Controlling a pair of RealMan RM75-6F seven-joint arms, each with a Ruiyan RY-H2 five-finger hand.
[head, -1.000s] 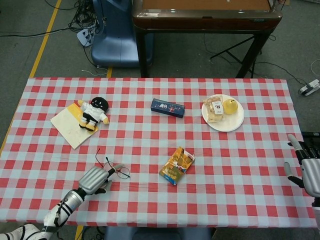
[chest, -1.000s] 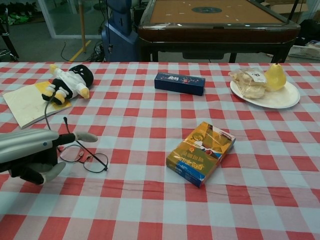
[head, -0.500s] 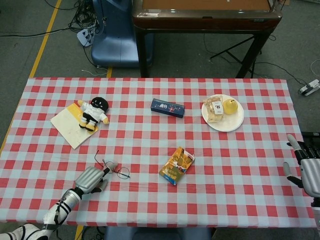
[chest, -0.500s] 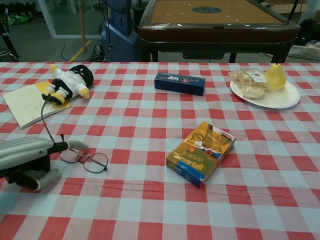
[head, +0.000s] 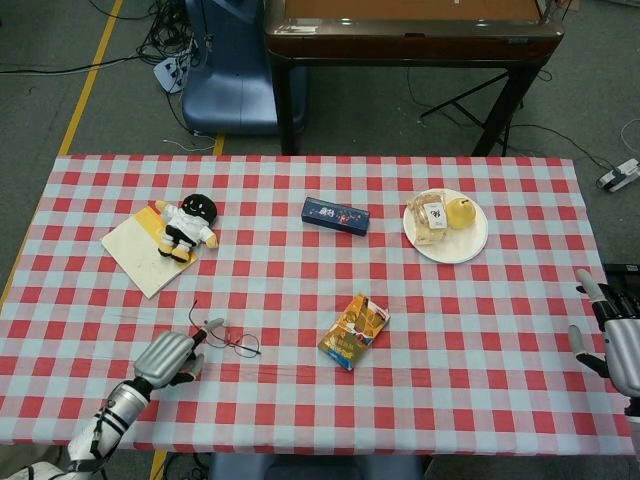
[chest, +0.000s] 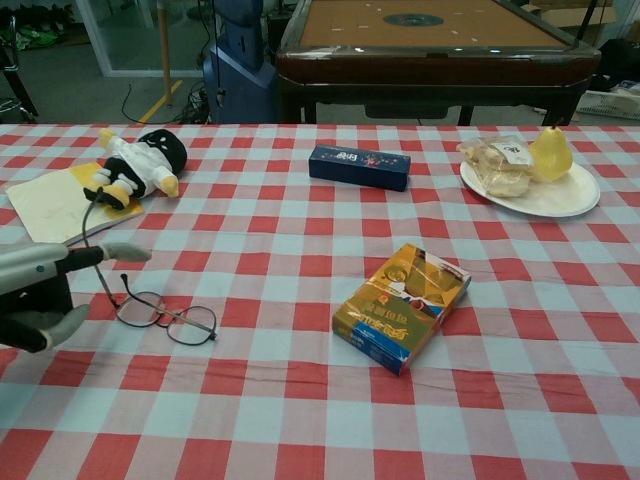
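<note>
Head view: the left robot hand (head: 168, 357) lies near the front-left edge of the worktop (head: 480, 330), fingers extended, holding nothing, just beside the glasses (head: 232, 343). The right robot hand (head: 612, 340) hangs off the right edge, fingers spread and empty. Open cloth lies between the glasses and the snack box (head: 354, 331).

Chest view: the glasses (chest: 160, 313) are thin, dark-framed, lenses flat on the cloth, one temple arm raised toward the left robot hand (chest: 45, 290).

Robot lab or workshop, grey floor with yellow tape line (head: 92, 78), loose cables and power strip (head: 168, 70), far game table (chest: 430, 35), near checkered staging table (head: 500, 330)
</note>
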